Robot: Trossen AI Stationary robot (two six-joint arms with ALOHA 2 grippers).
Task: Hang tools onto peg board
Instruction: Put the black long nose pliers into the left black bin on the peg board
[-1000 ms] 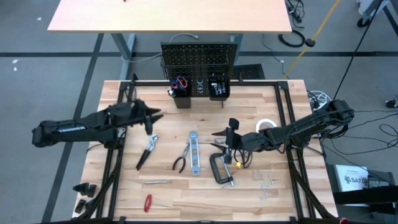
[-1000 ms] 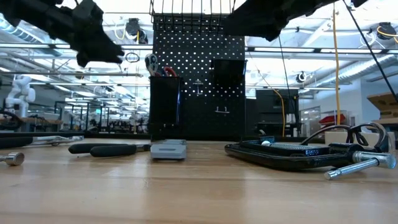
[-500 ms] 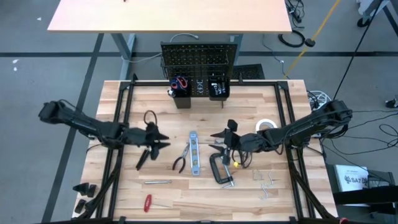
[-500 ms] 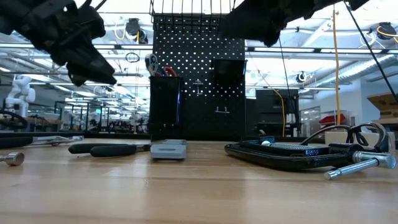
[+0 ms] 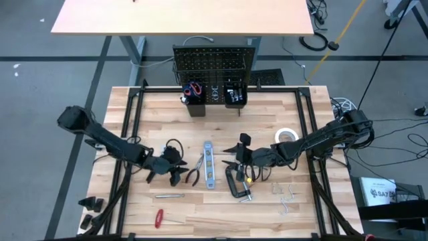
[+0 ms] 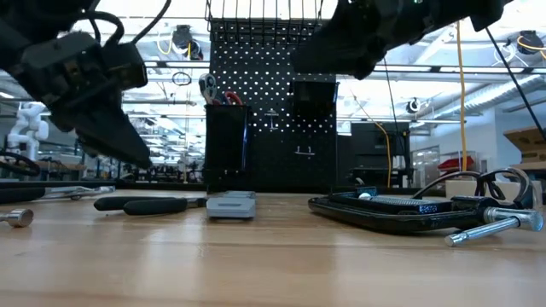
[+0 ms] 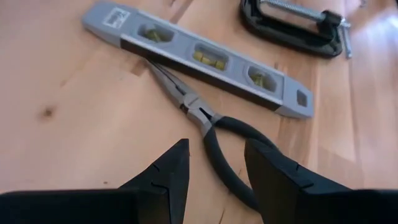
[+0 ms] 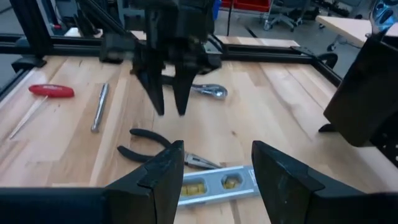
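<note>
left gripper (image 7: 214,168) spread, empty, poised just above the pliers (image 7: 211,124); it has dropped lower than before. right gripper (image 8: 214,165) spread, empty, hardly moved.

A second table (image 5: 180,17) with a plain tan top is seen beyond the far edge of the work table (image 5: 267,107), standing on a grey floor (image 5: 40,87). A black frame of rails (image 5: 124,167) is laid along the work table's left, right and far edges. A tangle of cables (image 5: 391,144) is seen off the right edge, and a coiled black cable (image 5: 314,41) lies on the floor near the second table's right corner. A yellow cord (image 5: 348,25) is seen slanting across the floor there. A hall with ceiling lights (image 6: 77,128) is shown behind, in the low view.
</note>
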